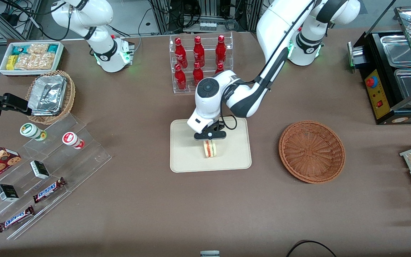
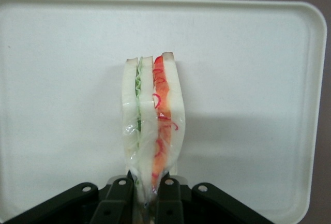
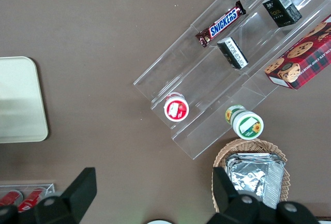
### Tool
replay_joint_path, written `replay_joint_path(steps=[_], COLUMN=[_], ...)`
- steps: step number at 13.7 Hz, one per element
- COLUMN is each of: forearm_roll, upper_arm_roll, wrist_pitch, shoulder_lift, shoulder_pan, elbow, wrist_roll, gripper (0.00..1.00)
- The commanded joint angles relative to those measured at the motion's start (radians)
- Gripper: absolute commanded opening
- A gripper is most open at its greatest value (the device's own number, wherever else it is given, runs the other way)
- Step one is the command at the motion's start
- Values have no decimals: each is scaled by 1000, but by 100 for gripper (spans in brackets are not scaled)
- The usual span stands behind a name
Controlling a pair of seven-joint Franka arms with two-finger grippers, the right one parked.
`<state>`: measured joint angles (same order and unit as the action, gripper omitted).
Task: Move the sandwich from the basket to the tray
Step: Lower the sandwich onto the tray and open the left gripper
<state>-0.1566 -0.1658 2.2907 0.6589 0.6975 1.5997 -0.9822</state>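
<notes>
Left arm reaches out over the flat cream-beige rectangular tray, which lies mid-desk, nearer the front camera than the clear acrylic rack of red bottles. Its gripper hangs above the tray's middle, a little toward the edge nearest the rack.

The small triangular wedge of white bread with a red-orange and green filling, the sandwich, is over the tray, standing on edge with its filling stripes facing the wrist camera. Clear wrap shows around it. From the front view its lower edge appears at or very near the tray surface; actual contact cannot be confirmed.

Why held so: the jaws pinch the narrow end of the wedge across the bread faces, so the slices are pressed together and the filling stays in. Gripping at the end leaves the rest of the wedge free to meet the tray first.

Jaws: closed to a narrow gap, gripping the sandwich by its wrapped tip; black fingers sit either side of it, touching the wrap.

The round reddish-brown woven wicker basket sits toward the working arm's end of the desk, well apart from the tray, nothing visible in it.

Judgement: transfer nearly complete; release not yet made.
</notes>
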Motion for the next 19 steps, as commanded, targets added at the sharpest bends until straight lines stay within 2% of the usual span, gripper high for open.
replay_joint_path(steps=[1, 2, 3, 4, 5, 9, 12, 19], forearm_roll=[-35, -52, -55, -57, -55, -35, -26, 57], upper_arm_roll=[19, 17, 17, 17, 17, 19, 17, 19], wrist_pitch=[15, 15, 15, 13, 12, -39, -114, -390], shoulder_lift=[33, 39, 39, 38, 36, -47, -157, -419], shoulder_pan=[31, 31, 30, 30, 28, 13, -32, -242], elbow=[-7, -7, -9, -9, -11, -17, -18, 6], wrist_roll=[-27, -32, -39, -39, -41, -47, -136, -86], gripper=[0, 0, 16, 71, 100, 100, 100, 100])
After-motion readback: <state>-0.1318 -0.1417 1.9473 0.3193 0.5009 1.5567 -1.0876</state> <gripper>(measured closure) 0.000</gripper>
